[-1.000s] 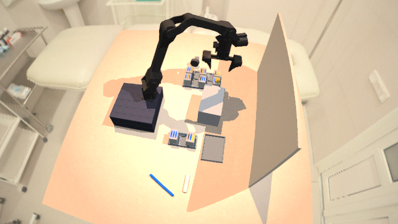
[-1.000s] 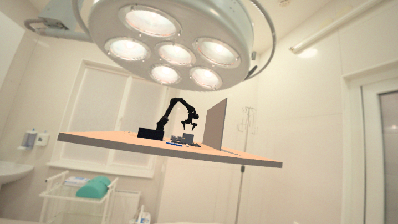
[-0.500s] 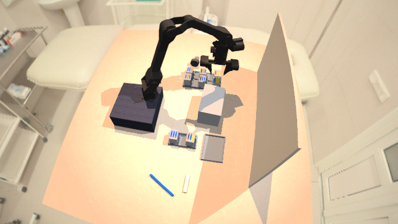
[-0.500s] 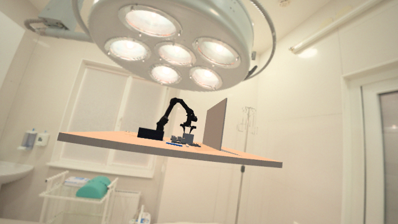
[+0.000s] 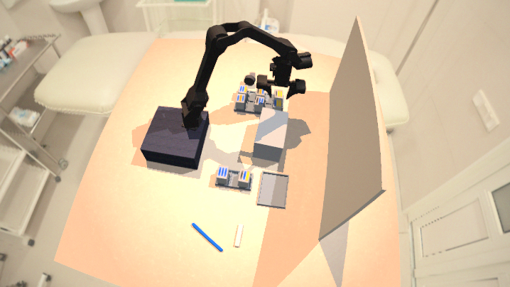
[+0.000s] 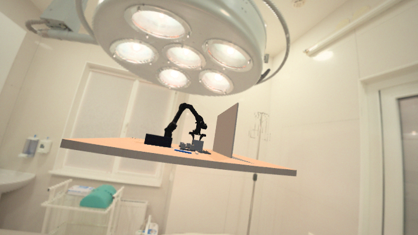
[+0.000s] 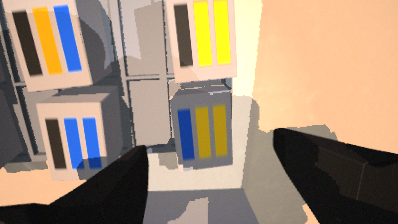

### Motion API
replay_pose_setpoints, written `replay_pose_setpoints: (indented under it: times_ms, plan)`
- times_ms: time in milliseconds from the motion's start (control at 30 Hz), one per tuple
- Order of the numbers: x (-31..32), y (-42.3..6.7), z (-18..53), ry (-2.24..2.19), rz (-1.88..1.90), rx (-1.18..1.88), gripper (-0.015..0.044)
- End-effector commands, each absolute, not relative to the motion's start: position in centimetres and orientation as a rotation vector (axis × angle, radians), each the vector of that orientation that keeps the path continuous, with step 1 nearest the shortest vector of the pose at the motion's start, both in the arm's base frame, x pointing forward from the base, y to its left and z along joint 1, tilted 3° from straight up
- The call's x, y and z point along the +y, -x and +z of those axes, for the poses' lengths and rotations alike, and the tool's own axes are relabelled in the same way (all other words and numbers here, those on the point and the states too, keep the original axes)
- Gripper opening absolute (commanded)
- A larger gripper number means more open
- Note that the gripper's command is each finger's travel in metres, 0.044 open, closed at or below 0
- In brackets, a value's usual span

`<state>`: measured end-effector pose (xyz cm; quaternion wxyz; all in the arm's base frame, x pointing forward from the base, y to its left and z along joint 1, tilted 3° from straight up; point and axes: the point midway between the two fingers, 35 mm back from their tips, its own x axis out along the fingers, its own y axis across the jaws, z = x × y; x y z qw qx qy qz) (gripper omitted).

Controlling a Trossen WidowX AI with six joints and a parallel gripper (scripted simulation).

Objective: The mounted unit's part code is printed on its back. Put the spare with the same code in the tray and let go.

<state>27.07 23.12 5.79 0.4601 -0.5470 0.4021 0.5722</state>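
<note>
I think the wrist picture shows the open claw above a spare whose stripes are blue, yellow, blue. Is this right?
Not quite. In the wrist view, the spare between the fingers of the open claw carries one blue stripe and then two dark yellow stripes, not blue, yellow, blue. The claw holds nothing.
</note>
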Motion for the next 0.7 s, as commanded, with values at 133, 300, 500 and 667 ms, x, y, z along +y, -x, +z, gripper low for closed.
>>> replay_pose_setpoints:
  times_ms: [133,300,500,667]
  plan:
    - [23.1,-27.2,4.3,1.348,1.404,1.003,0.03]
    - [23.2,-27.2,3.4,1.348,1.404,1.003,0.03]
    - [23.2,-27.2,2.4,1.348,1.404,1.003,0.03]
    - [23.2,-27.2,1.6,1.348,1.404,1.003,0.03]
